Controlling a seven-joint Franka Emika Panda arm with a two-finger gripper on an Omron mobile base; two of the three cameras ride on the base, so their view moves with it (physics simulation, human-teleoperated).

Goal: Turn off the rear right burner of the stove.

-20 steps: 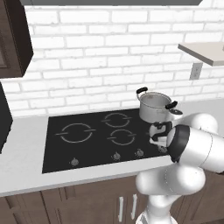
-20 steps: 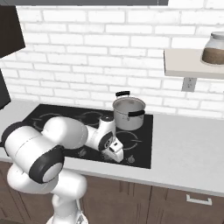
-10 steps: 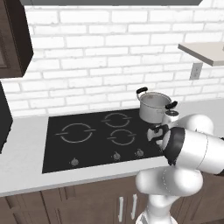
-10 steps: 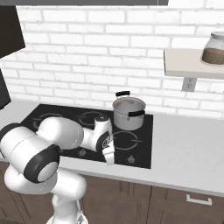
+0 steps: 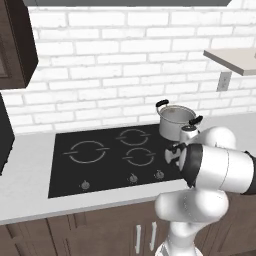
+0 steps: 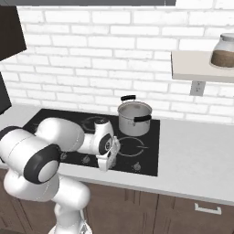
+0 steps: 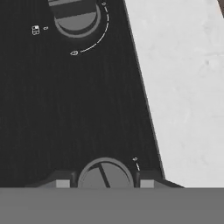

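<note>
1. Where the white arm bends down over the front edge of the stove (image 5: 100,170), its gripper (image 7: 105,183) hangs low over the knob row, toward the right end of the cooktop.
2. Seen through the hand camera, the two dark fingertips (image 7: 59,183) stand on either side of one round grey knob (image 7: 105,174), very close to its rim. Actual contact cannot be confirmed, so whether the tool is clenched on the knob or released cannot be told.
3. That knob's pointer line runs slightly off vertical in the hand view; a second knob (image 7: 78,17) lies further along the same row.
4. Pale grey countertop (image 7: 183,87) lies directly beside the black glass there.
5. From the left base camera, three more knobs (image 5: 133,178) show along the front strip, left of the arm.
6. Beyond the knobs, thin grey ring markings (image 5: 88,151) mark the burners.
7. At the rear right burner stands a steel pot (image 6: 134,118) with black handles.
8. Behind everything is a white brick wall (image 5: 125,60); a shelf (image 6: 201,68) on it carries a glass jar (image 6: 224,51).
</note>
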